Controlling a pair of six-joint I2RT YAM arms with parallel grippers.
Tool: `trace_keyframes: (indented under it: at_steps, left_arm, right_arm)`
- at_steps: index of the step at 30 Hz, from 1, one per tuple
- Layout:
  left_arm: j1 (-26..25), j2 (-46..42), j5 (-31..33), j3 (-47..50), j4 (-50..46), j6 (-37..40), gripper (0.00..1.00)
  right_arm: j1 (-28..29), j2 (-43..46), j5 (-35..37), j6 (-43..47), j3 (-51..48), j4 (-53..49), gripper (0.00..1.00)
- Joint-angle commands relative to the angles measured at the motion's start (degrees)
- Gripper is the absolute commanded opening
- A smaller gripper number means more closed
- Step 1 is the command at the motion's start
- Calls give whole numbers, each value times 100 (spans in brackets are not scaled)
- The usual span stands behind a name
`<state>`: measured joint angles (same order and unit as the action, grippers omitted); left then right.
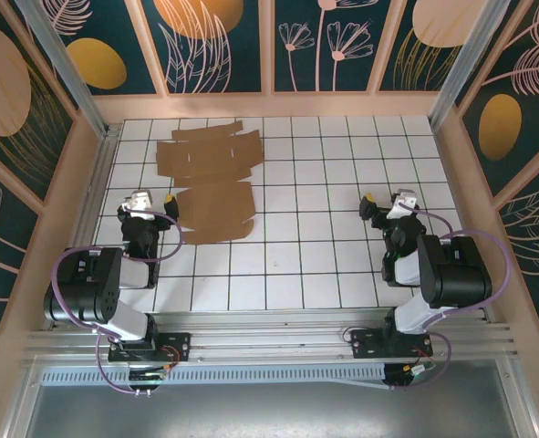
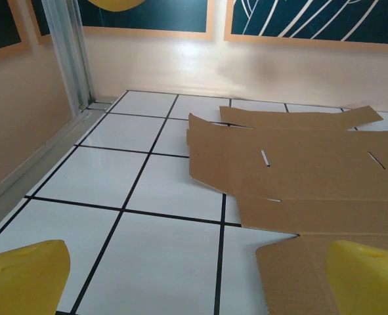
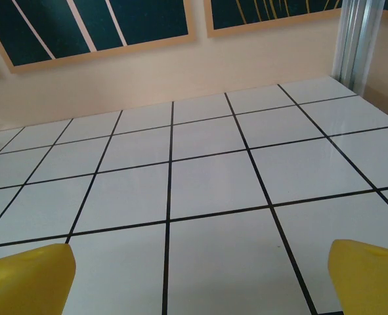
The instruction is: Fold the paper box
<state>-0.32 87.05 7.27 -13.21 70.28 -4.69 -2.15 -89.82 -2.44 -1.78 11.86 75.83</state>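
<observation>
**Sheet flat, no fold begun**

Paper box (image 1: pixel 210 178): a brown die-cut sheet spread open on the white gridded desk (image 1: pixel 333 164), in the upper left of the top view. Flaps jut from its edges. The left wrist view shows short slits cut into the middle panels (image 2: pixel 312 170). Every panel lies flat, with no wall raised and no tab tucked. The far flap's tip may sit a little proud of the desk, but this is hard to tell.

Left gripper (image 1: pixel 146 199): parked just beside the sheet's near left corner, at the middle left of the top view and pointing toward the back wall. In its wrist view (image 2: pixel 194 289) the yellow fingers (image 2: pixel 23 275) sit in the two lower corners, spread wide with nothing between them. The right-hand finger overlaps the sheet's near corner in the frame. It does not touch.

Right gripper (image 1: pixel 392 201): at the middle right of the top view, well apart from the sheet. Its wrist view (image 3: pixel 200 282) looks over bare tiles, with the fingers (image 3: pixel 364 275) spread and empty.

Progress, as judged: at the very start, with nothing done. The whole job remains:
- take hold of the sheet
- crease along the panel lines
- stand the walls up
- seat the tabs in the slits
- close the lid flap

The left arm looks best placed to make first contact. The right arm would need to cross toward the left of the frame to help.
</observation>
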Motion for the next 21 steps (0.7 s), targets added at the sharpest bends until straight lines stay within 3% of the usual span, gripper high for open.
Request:
trace_keyframes:
  at_steps: [1,17,19,21]
  left_arm:
    - [31,-16,-129,-85,126,35,99]
    - [32,-72,-97,-76,108,39,99]
    - [32,-340,41,-29,-9,-18,99]
    - [31,-866,290,5,-447,-121,99]
  right_arm:
    - [14,37,94,99,75,-1,99]
    - [58,310,27,170,-89,97,99]
    - [130,917,294,178,-68,-501,99]
    - [320,1835,800,-87,194,-1801,99]
